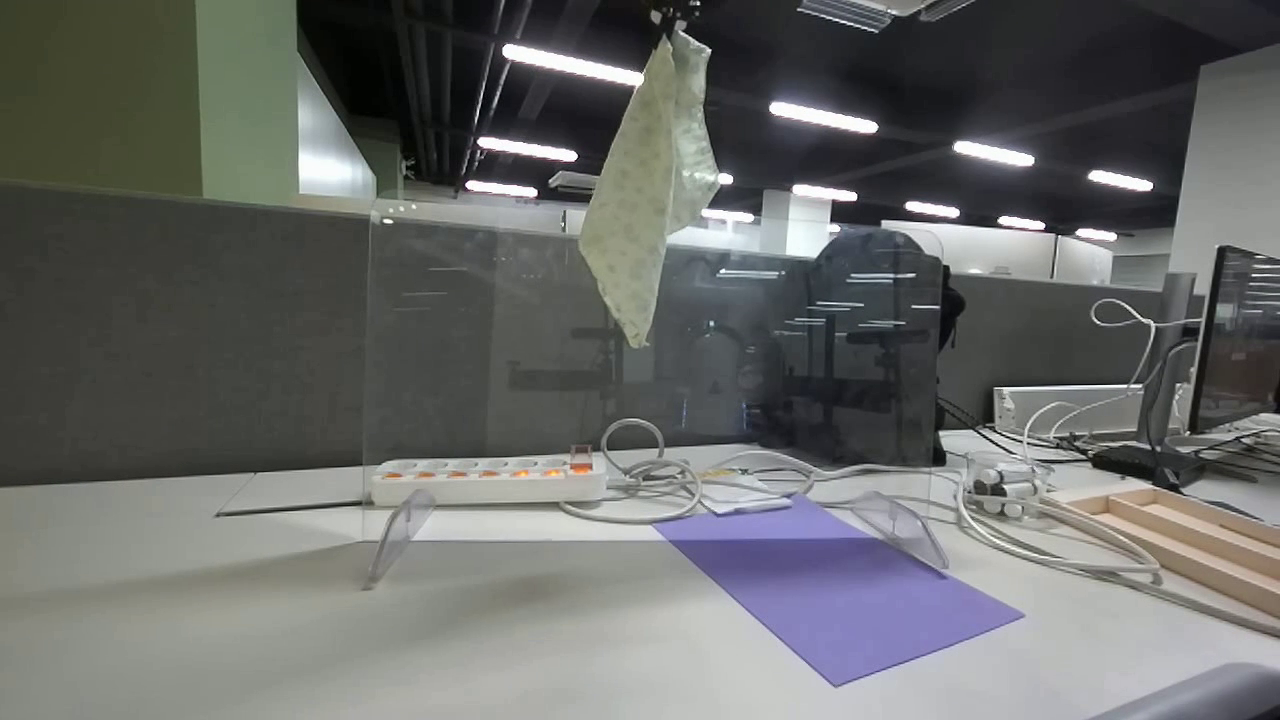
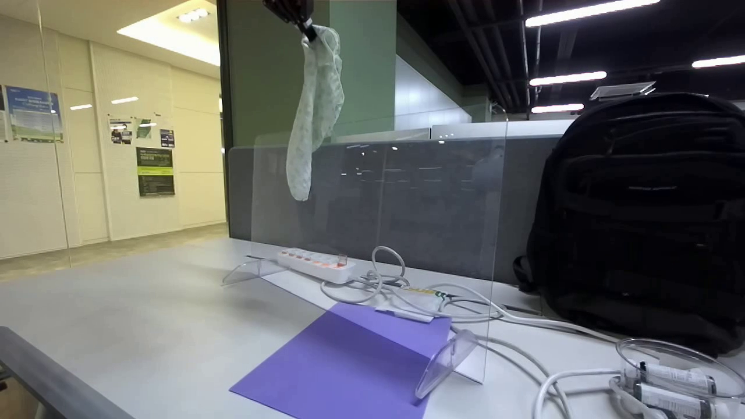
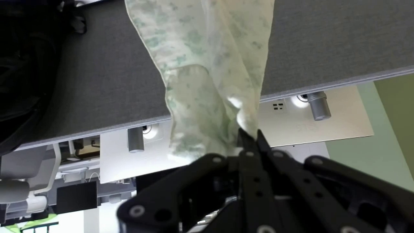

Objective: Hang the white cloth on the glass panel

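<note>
"wrist view, nearest item: condition of the tool (image 3: 251,137)?"

"narrow, jaws closed on the white cloth (image 3: 190,42), which bears a faint print and hangs in folds."

"and the table (image 1: 200,630)?"

"in both exterior views a purple sheet (image 1: 840,595) lies flat on it and runs beneath the glass panel (image 1: 690,395), which stands upright on clear feet (image 1: 402,532)."

"position of the cloth against the panel?"

"upper part above the panel's top edge, lower end overlapping it in both exterior views; contact, i cannot tell."

"items behind the panel?"

"a white power strip (image 1: 480,487) on the table, then a black backpack (image 2: 640,221), then a grey partition (image 1: 180,340); past that, two monitors (image 3: 343,116)."
</note>
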`<action>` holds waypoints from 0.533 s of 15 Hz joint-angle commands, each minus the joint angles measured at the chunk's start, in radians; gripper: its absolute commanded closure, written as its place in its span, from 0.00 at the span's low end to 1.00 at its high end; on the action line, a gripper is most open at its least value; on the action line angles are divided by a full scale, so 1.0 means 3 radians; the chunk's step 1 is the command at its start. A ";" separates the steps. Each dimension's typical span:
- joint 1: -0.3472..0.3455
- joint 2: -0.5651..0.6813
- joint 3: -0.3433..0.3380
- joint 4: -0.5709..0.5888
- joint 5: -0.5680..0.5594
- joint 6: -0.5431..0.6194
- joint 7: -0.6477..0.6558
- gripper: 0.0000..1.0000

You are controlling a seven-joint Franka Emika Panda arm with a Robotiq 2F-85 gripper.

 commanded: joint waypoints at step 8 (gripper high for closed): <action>-0.0120 0.0430 -0.0067 0.0048 0.0038 0.0407 0.0055 1.00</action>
